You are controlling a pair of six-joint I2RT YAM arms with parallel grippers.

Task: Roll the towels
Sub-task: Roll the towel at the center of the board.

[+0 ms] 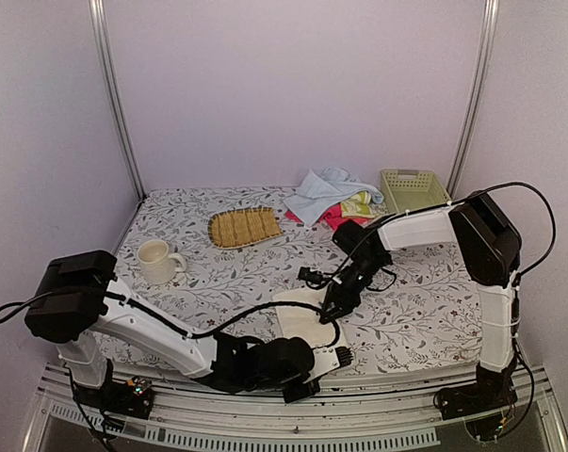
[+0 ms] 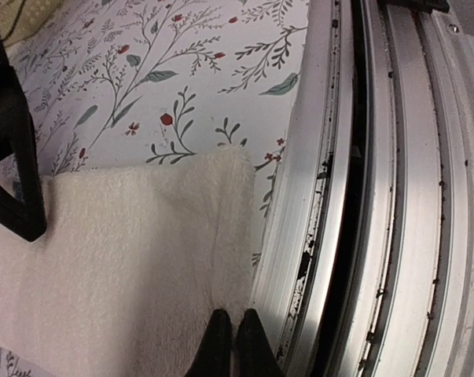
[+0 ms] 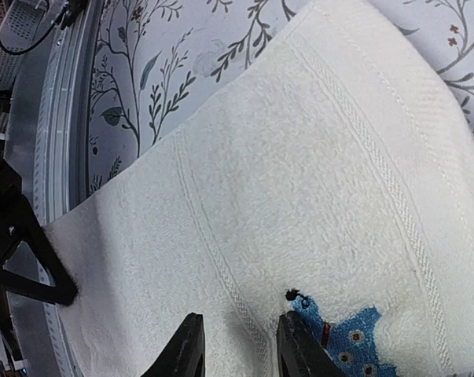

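A pale grey wall is closing in the left side, with a metal post running up the corner. The table is wearing a white cloth printed with leafy sprigs and small red flowers. On its left part a cream mug is standing upright. Behind and to the right of it, a tan woven mat is lying flat.

At the near edge, beside the aluminium rail, the left gripper is pressing its fingers together on the near edge of the cream towel, and the cloth is puckering toward the tips. The towel is lying spread on the middle of the table, reaching to the rail. Over its far part the right gripper is holding its fingers spread, pinching nothing, just beside the small blue printed mark.

Towards the back wall, the light blue towel is lying crumpled on the pink towel, with the yellow-green towel bunched against them. Just right of that pile, the pale green basket is sitting in the far right corner, under a second slanting post
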